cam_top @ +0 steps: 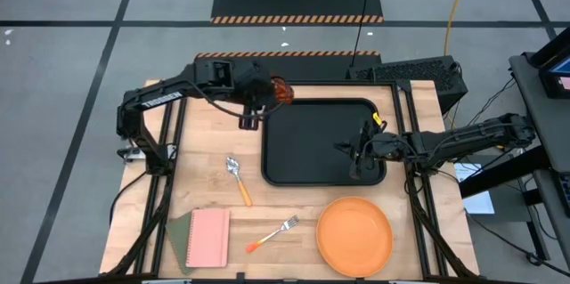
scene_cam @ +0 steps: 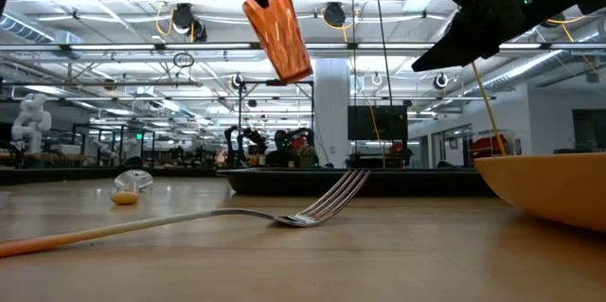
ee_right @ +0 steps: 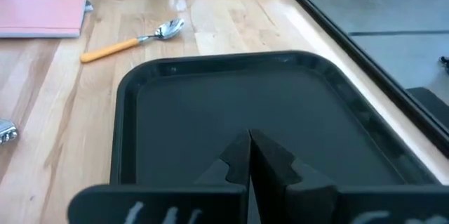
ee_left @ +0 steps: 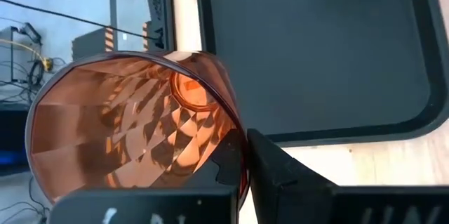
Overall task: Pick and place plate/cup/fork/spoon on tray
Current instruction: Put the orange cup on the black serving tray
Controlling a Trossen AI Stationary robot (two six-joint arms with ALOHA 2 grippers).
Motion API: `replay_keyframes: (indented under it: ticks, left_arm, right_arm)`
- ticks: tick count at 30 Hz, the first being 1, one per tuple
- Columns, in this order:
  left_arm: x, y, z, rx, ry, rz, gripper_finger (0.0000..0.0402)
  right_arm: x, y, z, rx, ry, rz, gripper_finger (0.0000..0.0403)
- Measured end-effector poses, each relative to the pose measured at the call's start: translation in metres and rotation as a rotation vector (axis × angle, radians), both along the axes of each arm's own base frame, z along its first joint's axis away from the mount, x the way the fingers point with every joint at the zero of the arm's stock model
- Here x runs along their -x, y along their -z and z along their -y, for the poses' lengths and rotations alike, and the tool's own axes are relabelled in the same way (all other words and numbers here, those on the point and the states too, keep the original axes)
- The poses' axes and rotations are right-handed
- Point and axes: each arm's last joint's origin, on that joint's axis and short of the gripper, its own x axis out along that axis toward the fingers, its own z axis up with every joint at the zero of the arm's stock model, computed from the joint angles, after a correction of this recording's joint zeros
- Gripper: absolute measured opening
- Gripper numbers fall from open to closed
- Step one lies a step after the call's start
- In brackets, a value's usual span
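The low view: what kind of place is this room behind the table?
Probably a robotics lab or industrial test hall. Behind the fork are more robot rigs, a white humanoid figure, and an open ceiling with pipes and hanging lamps.

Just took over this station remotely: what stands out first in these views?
The left gripper holds the cup tilted, in the air by the tray's far left corner. The tray has nothing on it, and the right gripper hovers shut over its right side. The plate, fork and spoon lie on the table outside the tray.
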Motion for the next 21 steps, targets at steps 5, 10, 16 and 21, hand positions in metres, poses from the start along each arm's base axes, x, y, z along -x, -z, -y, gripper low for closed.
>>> replay_keyframes:
  ticks: [5,10,16,21]
  left_arm:
    - [-0.019,0.022,-0.008,0.026,-0.008,-0.067,0.0008]
    - [-0.037,0.052,-0.019,0.053,-0.026,-0.176,0.0014]
    - [-0.053,0.084,-0.031,0.135,-0.023,-0.268,0.0009]
    - [-0.062,0.103,-0.038,0.151,-0.014,-0.324,0.0017]
  right_arm:
    - [0.000,-0.001,0.000,0.002,-0.001,0.009,0.0000]
    - [0.000,-0.001,0.000,0.019,-0.010,0.001,0.0000]
    - [0.000,0.000,0.000,0.024,-0.013,-0.006,0.0000]
    - [0.000,0.001,0.000,0.025,-0.013,-0.017,0.0000]
